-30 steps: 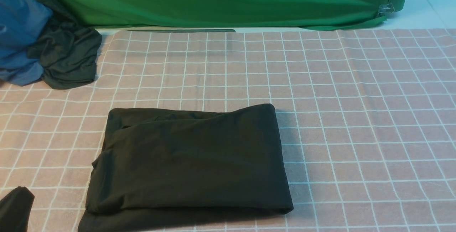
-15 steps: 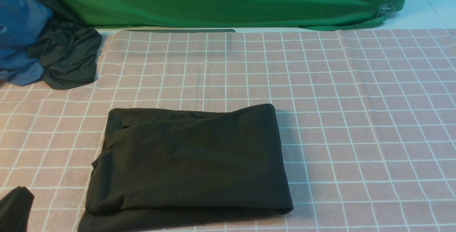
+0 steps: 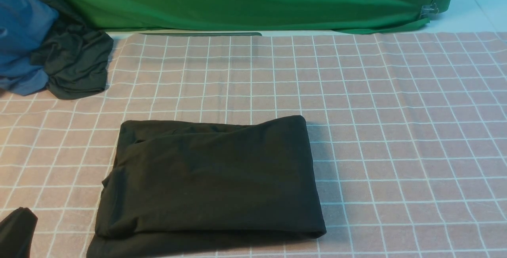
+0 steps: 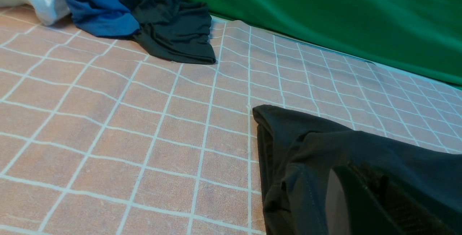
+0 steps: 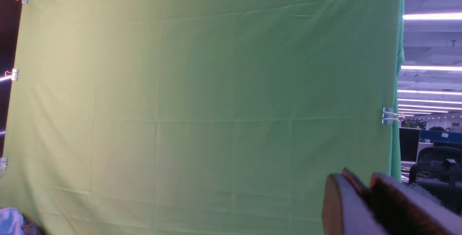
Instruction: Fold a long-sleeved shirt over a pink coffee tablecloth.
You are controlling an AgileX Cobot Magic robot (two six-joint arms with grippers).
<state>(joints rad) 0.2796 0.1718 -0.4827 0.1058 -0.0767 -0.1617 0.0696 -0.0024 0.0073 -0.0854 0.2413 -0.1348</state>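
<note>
Left gripper (image 4: 364, 199) sitting closed, gripping nothing, just beside long-sleeved shirt (image 3: 210, 182) lying folded on pink coffee tablecloth (image 3: 396, 131). Right gripper (image 5: 364, 206) facing green cloth (image 5: 202, 94), nearly closed, empty. Judgement: folding looking finished; advising arms clearing without dragging shirt edge.

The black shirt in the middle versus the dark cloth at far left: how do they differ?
The long-sleeved shirt is folded into a flat rectangle; the dark grey-green cloth is crumpled in a heap. The shirt is larger and lies alone; the smaller cloth presses against a blue cloth. Both are dark and rest on the pink coffee tablecloth.
</note>
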